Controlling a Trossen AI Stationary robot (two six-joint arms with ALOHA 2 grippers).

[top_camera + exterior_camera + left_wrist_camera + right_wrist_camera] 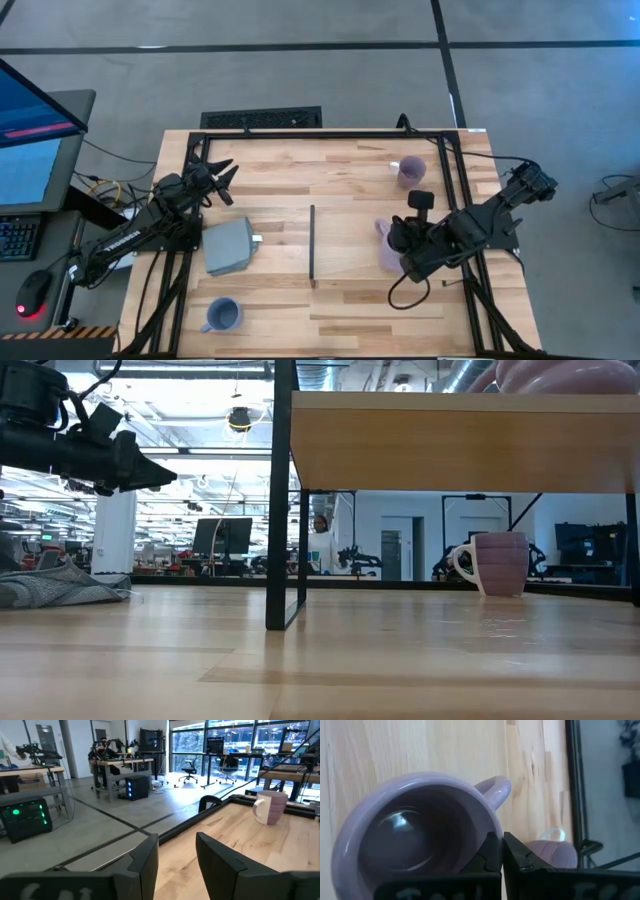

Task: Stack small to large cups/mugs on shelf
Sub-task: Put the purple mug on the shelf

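Lavender mug (415,837) sits on the shelf (350,240), its rim pinched by the closed right hand (405,240); a second lavender mug (409,171) stands just beyond on the worktop (330,170), nearer this arm; the blue-grey mug (222,316) lies nearer the half-open, empty left hand (222,182).

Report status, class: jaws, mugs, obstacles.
Right gripper jaws shut on lavender mug rim, over shelf. Left gripper idle, jaws parted, empty. Nothing blocking.

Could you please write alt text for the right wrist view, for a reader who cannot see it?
The right gripper is shut on the rim of a lavender mug sitting on the shelf, seen from above. A second mug stands farther off on the table.
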